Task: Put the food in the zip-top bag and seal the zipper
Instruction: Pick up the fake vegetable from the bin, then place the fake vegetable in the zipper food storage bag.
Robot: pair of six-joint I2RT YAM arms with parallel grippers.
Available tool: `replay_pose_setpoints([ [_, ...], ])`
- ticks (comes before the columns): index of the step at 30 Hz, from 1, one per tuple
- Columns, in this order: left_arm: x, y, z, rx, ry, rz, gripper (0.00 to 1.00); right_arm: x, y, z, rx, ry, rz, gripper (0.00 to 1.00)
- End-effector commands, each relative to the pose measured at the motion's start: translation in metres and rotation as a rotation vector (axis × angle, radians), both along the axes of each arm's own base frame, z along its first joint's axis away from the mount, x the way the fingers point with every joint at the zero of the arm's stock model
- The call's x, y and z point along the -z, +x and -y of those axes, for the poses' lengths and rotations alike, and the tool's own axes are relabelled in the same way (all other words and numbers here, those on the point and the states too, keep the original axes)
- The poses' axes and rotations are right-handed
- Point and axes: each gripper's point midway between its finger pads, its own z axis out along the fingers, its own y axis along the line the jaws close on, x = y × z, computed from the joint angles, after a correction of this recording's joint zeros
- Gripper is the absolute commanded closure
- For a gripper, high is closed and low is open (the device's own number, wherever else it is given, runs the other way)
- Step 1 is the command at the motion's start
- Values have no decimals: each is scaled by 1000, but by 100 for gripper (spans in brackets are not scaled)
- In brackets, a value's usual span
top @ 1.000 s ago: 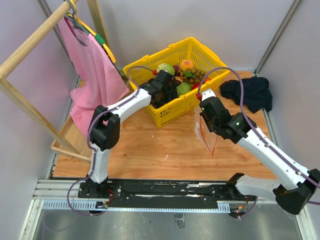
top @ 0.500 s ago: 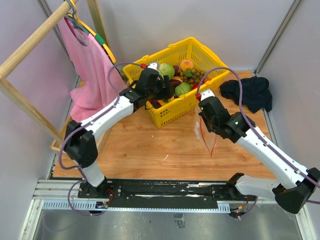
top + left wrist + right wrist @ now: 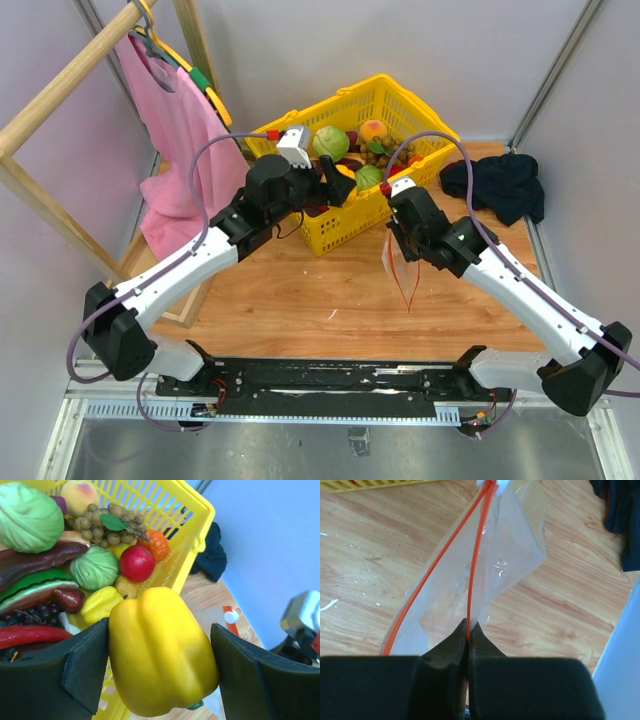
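My left gripper [image 3: 159,645] is shut on a yellow bell pepper [image 3: 160,650], held in the air over the near edge of the yellow basket [image 3: 400,105]. The rest of the food lies in the basket: green cabbages [image 3: 27,515], a red apple [image 3: 136,562], grapes and dark pieces. My right gripper [image 3: 468,627] is shut on the red-orange zipper [image 3: 475,565] of the clear zip-top bag [image 3: 510,555]. The bag [image 3: 403,275] hangs below it over the wooden table, right of the basket's front corner, with its mouth partly spread. The two strips part in the middle and meet again at the near end.
A pink garment [image 3: 185,130] hangs on a wooden rack [image 3: 60,85] at the left, whose base [image 3: 150,290] rests on the table. A dark cloth [image 3: 500,185] lies at the back right. Grey walls close in both sides.
The left arm has risen out of the basket with the pepper. The right gripper has shifted slightly left with the bag.
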Motion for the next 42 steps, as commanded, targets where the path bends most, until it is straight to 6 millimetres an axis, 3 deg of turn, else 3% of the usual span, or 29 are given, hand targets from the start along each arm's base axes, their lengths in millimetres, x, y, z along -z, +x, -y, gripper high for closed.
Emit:
replay_pose_setpoints([
  [1, -33, -22, 5, 62, -82, 127, 58, -12, 4, -18, -19, 75, 12, 99],
  [8, -37, -63, 12, 138, -135, 187, 58, -11, 7, -36, -58, 129, -13, 99],
  [15, -19, -87, 13, 167, -196, 167, 61, -3, 10, -52, -80, 183, -44, 99],
  [25, -1, -108, 24, 200, -275, 158, 63, 1, 8, -73, -111, 318, -91, 99],
  [34, -5, -120, 30, 218, -336, 174, 63, -3, 4, -80, -128, 394, -110, 99],
  [42, 15, -126, 29, 220, -297, 261, 61, -13, -5, -86, -173, 475, -130, 99],
])
